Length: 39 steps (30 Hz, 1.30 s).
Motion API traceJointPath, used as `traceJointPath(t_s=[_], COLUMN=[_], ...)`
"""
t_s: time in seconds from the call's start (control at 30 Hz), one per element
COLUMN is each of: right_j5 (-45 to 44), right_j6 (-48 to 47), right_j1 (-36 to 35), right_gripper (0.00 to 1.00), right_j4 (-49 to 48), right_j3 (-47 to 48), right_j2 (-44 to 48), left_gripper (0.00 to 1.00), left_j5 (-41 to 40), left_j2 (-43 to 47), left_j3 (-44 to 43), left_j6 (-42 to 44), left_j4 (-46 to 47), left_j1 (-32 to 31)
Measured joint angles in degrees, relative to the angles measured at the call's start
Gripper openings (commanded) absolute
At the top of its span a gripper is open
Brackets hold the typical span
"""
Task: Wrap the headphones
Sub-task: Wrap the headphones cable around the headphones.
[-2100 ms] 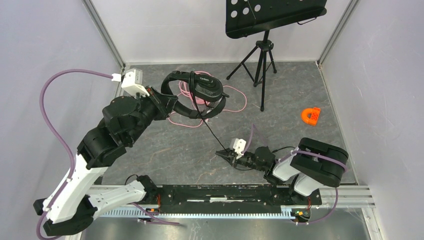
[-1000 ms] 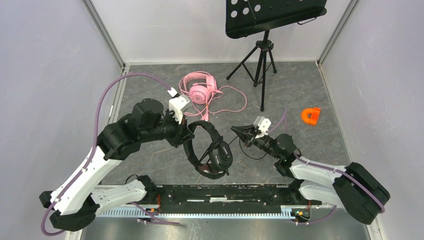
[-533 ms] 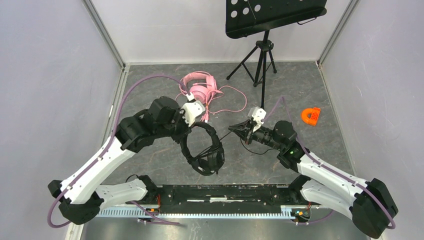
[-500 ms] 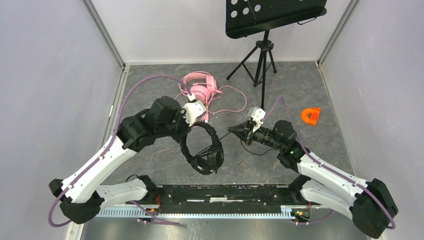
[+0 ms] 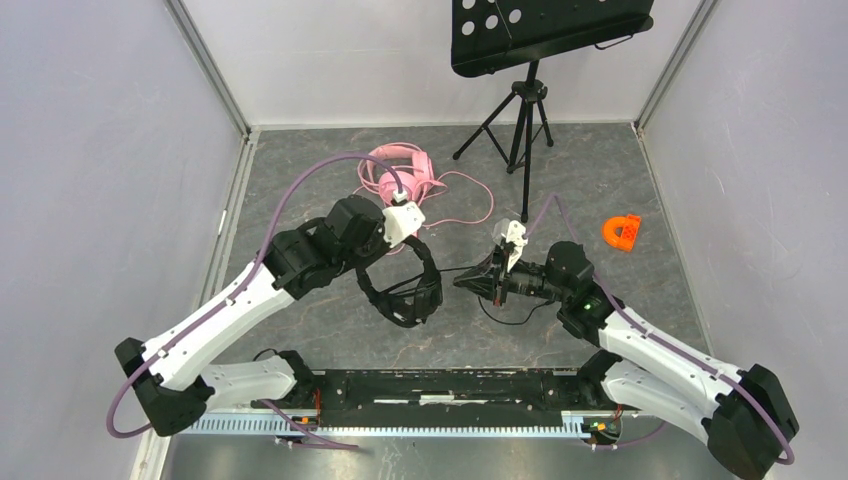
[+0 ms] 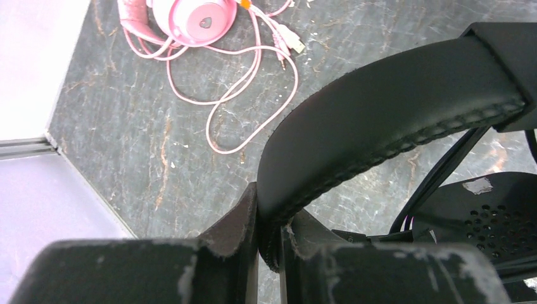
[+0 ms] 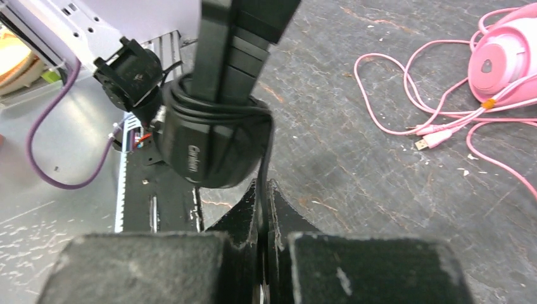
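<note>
Top external: black headset [image 5: 434, 288] headband [image 5: 427, 262] far, earcups [image 5: 411, 306] near; cable [image 5: 453, 269] rightward.

Two over-ear headsets: one pink headset [image 5: 415, 170], one black headset [image 5: 415, 295]. One small orange plastic piece [image 5: 621, 232]; one black tripod music stand [image 5: 550, 30].

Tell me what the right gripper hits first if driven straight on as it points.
Most likely the ear cup of the black headphones, straight ahead of the right gripper, whose jaws pinch its cable; depth unclear.
</note>
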State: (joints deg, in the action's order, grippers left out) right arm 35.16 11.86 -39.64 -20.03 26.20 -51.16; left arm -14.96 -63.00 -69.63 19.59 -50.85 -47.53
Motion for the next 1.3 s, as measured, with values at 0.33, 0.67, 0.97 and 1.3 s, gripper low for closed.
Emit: traceJointPath(t_s=[0.33, 0.67, 0.97, 1.3], right_j5=[4.7, 7.3, 7.5, 5.2], right_j6=[9.0, 15.5, 22.1, 24.3], right_j1=[0.0, 0.0, -3.0, -9.3], right_gripper=[0.0, 0.06, 0.08, 0.08], right_j4=[-6.1, -10.2, -17.7, -23.1], right_j3=[-0.6, -1.9, -3.4, -2.3], right_j2=[-2.5, -2.5, -3.3, -9.1], left_gripper=[0.02, 0.02, 0.02, 0.02], left_j5=[-8.5, -14.5, -19.6, -22.8], left_j2=[0.0, 1.3, -0.1, 0.0], left_j3=[5.7, 9.6, 9.7, 8.5], left_j6=[0.8, 1.5, -0.1, -9.1], left_j4=[7.3, 12.9, 13.7, 10.1], left_j1=[-5.0, -8.3, -8.8, -8.9])
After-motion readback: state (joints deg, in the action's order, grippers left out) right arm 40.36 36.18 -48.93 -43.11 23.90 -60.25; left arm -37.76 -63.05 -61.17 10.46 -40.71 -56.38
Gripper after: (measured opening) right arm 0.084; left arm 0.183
